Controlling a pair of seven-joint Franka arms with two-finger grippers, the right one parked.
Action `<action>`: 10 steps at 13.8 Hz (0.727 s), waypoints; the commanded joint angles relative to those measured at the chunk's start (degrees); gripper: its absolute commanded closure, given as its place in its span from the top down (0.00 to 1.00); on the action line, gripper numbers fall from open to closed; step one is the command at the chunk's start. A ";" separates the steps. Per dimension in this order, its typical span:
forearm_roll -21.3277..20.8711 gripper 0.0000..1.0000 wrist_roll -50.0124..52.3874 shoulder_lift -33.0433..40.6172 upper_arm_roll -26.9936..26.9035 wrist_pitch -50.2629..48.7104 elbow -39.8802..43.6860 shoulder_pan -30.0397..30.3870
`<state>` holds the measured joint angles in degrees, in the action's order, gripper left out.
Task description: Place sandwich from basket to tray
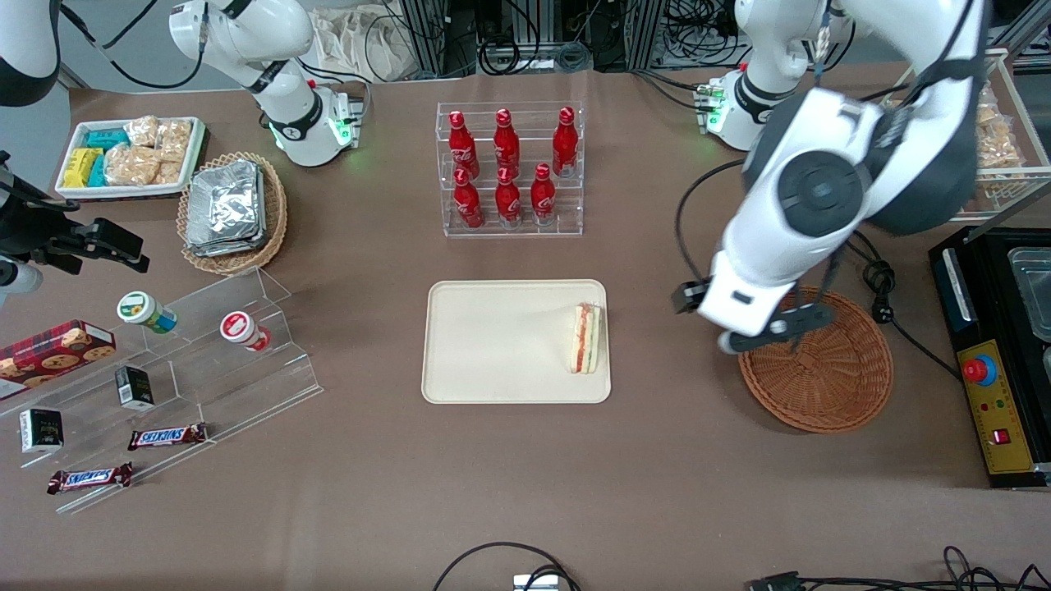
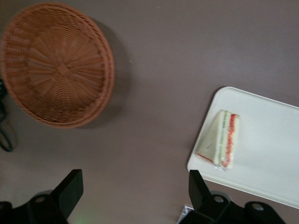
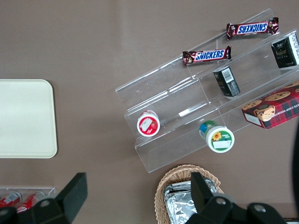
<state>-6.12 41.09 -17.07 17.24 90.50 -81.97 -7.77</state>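
Resting near the tray [image 1: 493, 345] edge, the sandwich [image 1: 586, 338] looks placed — we judge our gripper [image 1: 759, 335], fingers apart above the basket [image 1: 829, 377] rim, could snag it.

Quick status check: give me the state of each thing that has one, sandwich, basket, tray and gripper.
Sandwich: lying on the tray, near the edge toward the working arm.
Basket: upright, nothing in it.
Tray: flat on the table, holding only the sandwich.
Gripper: open, holding nothing, above the table between basket and tray.
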 commanded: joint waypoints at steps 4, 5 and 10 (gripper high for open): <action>3.83 1.00 -16.37 9.86 -2.63 -0.15 -8.80 8.83; 3.83 1.00 -20.13 11.17 -5.70 -0.15 -10.21 8.13; 3.13 1.00 -36.93 14.79 -13.38 -1.11 -13.48 8.72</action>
<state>-3.13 9.32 -4.57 5.05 90.02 -93.24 0.33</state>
